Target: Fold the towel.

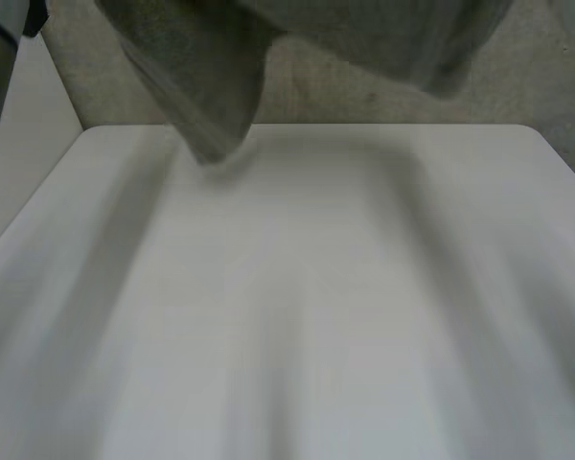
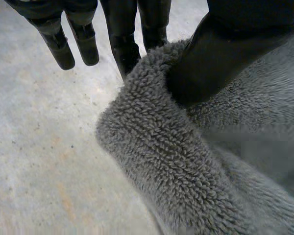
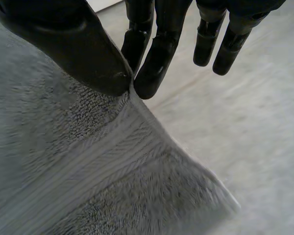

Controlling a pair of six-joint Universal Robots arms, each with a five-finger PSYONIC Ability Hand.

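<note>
Grey fluffy towel (image 1: 211, 86) hangs above the white bench (image 1: 316, 287), pinched by black left hand (image 2: 220, 58) and black right hand (image 3: 73, 44); next it likely needs laying flat for folding.

Grey terry towel (image 1: 201, 77) hangs aloft, one corner dangling above the table (image 1: 297, 316).

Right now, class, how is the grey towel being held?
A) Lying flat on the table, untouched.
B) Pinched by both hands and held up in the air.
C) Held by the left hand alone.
B: the left hand and the right hand each pinch the towel between thumb and fingers, and it hangs above the far edge of the table.
</note>
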